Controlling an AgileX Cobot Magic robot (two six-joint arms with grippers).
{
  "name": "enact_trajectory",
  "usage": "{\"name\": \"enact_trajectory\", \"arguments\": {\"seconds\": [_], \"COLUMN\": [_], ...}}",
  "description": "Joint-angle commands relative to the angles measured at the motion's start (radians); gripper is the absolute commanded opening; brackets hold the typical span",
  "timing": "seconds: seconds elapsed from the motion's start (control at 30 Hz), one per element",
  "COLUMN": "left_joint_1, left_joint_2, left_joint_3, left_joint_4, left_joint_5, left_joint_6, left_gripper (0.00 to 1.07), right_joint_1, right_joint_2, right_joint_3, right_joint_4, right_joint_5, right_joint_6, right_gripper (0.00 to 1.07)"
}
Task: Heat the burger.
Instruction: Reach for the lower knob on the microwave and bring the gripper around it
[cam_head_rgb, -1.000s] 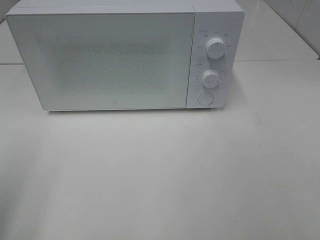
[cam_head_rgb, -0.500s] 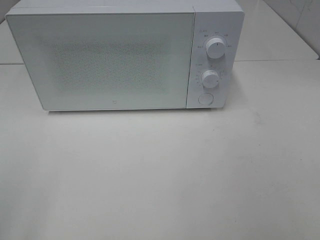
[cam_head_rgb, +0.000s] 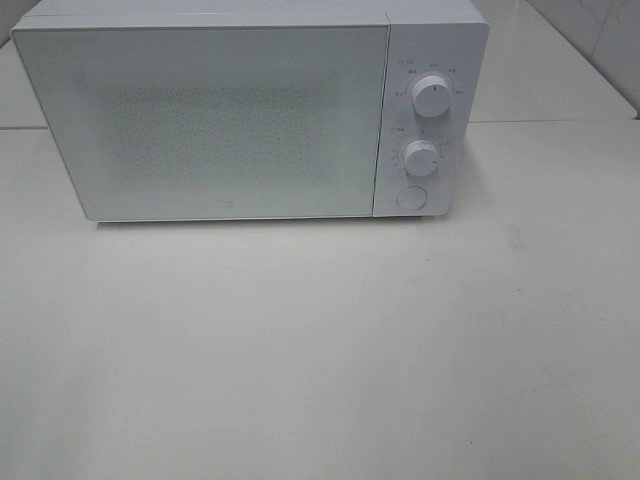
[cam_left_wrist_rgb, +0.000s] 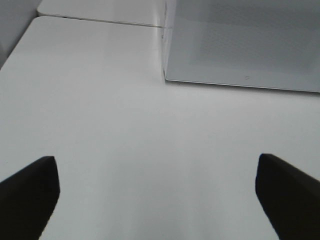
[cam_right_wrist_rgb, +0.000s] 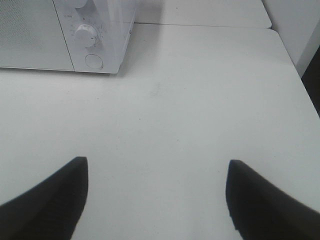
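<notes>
A white table (cam_head_rgb: 320, 350) carries a white microwave (cam_head_rgb: 250, 110) at its back part. The microwave's door (cam_head_rgb: 210, 120) is closed. To the right of the door are two knobs (cam_head_rgb: 431, 96) and, below them, a round button (cam_head_rgb: 411, 197). In front of the microwave, the left gripper (cam_left_wrist_rgb: 155, 159) and the right gripper (cam_right_wrist_rgb: 156, 161) are both wide apart and hold nothing. I cannot tell where the burger is.

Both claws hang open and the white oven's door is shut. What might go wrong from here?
No burger shows in any view; the frosted door of the microwave hides its inside, so it might run empty.
The upper knob, lower knob and round button sit close together; the open right gripper could nudge the wrong one.
The microwave stands loose on a smooth table; a push may slide it.
</notes>
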Motion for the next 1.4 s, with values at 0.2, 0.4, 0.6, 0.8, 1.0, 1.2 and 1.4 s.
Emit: {"name": "enact_trajectory", "arguments": {"seconds": [0.2, 0.4, 0.6, 0.8, 1.0, 1.2, 1.4], "left_joint_1": [0.054, 0.054, 0.054, 0.054, 0.054, 0.054, 0.054], "left_joint_2": [-0.022, -0.022, -0.022, -0.022, -0.022, -0.022, -0.022], "left_joint_3": [0.003, 0.003, 0.003, 0.003, 0.003, 0.003, 0.003], "left_joint_4": [-0.008, -0.008, -0.008, -0.008, -0.008, -0.008, -0.008], "left_joint_5": [0.0, 0.0, 0.0, 0.0, 0.0, 0.0, 0.0], "left_joint_6": [-0.004, -0.004, -0.004, -0.004, -0.004, -0.004, -0.004], "left_gripper": [1.0, 1.0, 1.0, 1.0, 1.0, 1.0, 1.0], "right_joint_1": [-0.007, -0.007, -0.007, -0.007, -0.007, -0.007, -0.007], "right_joint_2": [-0.027, -0.027, -0.027, -0.027, -0.027, -0.027, -0.027], "right_joint_3": [0.001, 0.001, 0.001, 0.001, 0.001, 0.001, 0.001], "right_joint_4": [0.002, 0.002, 0.002, 0.002, 0.002, 0.002, 0.002], "right_joint_5": [-0.007, -0.007, -0.007, -0.007, -0.007, -0.007, -0.007], "right_joint_6": [-0.011, -0.011, -0.011, -0.011, -0.011, -0.011, -0.011], "right_gripper": [0.75, 0.75, 0.75, 0.75, 0.75, 0.75, 0.75]}}
